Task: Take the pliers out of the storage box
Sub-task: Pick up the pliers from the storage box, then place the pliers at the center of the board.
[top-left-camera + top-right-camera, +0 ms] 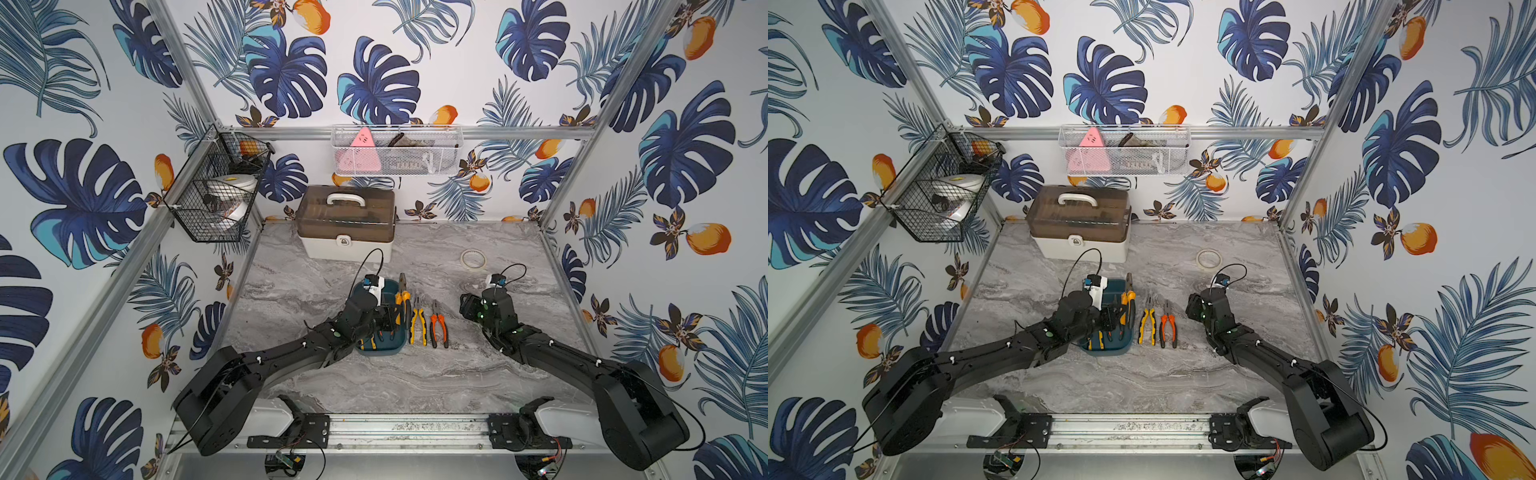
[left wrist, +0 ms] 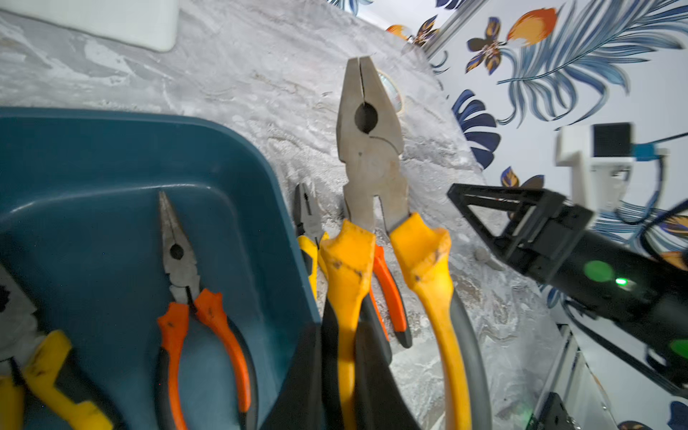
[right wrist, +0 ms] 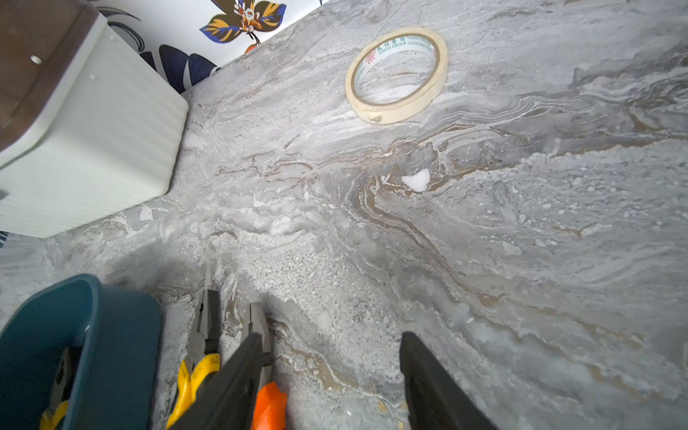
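Big yellow-handled grey steel pliers (image 1: 402, 296), lengthwise front-to-back, nose toward back wall (image 1: 415, 83), clamped in left gripper (image 1: 390, 318), right gripper (image 3: 331, 338) jaws apart

The grey marbled table (image 1: 415, 374) carried a white toolbox (image 1: 347, 245) at the back, a tape roll (image 1: 473, 259) lying flat to its right, and a teal bin (image 1: 382, 350) near the middle. Just beside the bin lay yellow-handled pliers (image 1: 417, 322) and orange-handled pliers (image 1: 438, 326), side by side.

Two pliers (image 2: 178, 257) — in teal box (image 2: 93, 223)
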Robot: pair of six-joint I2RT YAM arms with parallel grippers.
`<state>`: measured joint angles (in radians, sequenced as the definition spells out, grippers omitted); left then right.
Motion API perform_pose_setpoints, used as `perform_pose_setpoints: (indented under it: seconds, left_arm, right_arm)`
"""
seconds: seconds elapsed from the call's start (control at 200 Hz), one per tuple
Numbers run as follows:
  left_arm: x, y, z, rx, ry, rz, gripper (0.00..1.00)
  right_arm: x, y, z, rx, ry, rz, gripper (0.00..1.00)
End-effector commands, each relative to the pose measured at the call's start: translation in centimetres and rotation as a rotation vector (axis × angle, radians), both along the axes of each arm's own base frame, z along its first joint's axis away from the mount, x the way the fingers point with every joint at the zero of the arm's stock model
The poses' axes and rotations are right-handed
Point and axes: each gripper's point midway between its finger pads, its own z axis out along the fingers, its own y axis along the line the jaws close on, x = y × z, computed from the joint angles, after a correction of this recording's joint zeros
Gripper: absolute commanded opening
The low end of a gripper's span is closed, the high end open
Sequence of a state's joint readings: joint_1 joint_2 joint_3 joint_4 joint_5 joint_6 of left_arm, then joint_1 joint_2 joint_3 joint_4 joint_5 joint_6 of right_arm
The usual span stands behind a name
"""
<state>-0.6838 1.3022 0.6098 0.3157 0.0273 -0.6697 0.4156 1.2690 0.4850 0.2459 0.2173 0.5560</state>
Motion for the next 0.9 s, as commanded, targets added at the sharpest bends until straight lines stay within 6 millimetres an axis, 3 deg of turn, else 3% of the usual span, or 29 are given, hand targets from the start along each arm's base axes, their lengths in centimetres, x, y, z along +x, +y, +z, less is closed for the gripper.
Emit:
perform_pose_setpoints:
  seconds: [0.0,0.14,0.275,0.395,0.525,0.686,0.811,0.896]
  left_arm:
    - [0.9,-0.1,3.1,0.005,-0.107,0.011,0.0]
    - [1.6,-1.1,3.4,0.048,-0.067,-0.007,0.0]
    - [1.5,-2.3,0.2,0.039,0.031,-0.031,0.0]
    - [1.1,-2.2,-1.3,0.108,0.024,-0.035,0.0]
    - [0.7,-1.6,-1.6,0.116,-0.032,-0.02,0.0]
    - [-0.9,-3.0,-1.0,0.088,-0.084,-0.105,0.0]
    - [-2.1,-4.4,0.4,0.067,-0.122,-0.178,0.0]
    - [-2.4,-4.5,-0.6,0.085,-0.113,-0.184,0.0]
  right_arm:
    - [0.6,0.7,0.6,-0.002,-0.023,0.042,0.62]
    - [0.6,0.8,0.0,-0.013,-0.013,0.047,0.62]
    - [0.5,-0.4,-0.9,-0.042,-0.003,-0.004,0.62]
    - [0.3,-0.7,1.3,-0.036,-0.042,-0.008,0.61]
    - [-0.9,-0.6,3.1,0.011,-0.134,0.025,0.61]
    - [-2.4,3.6,4.7,0.149,-0.081,0.242,0.6]
    - [-4.6,7.8,7.9,0.392,-0.005,0.402,0.61]
    - [-5.9,9.3,9.3,0.535,0.021,0.414,0.63]
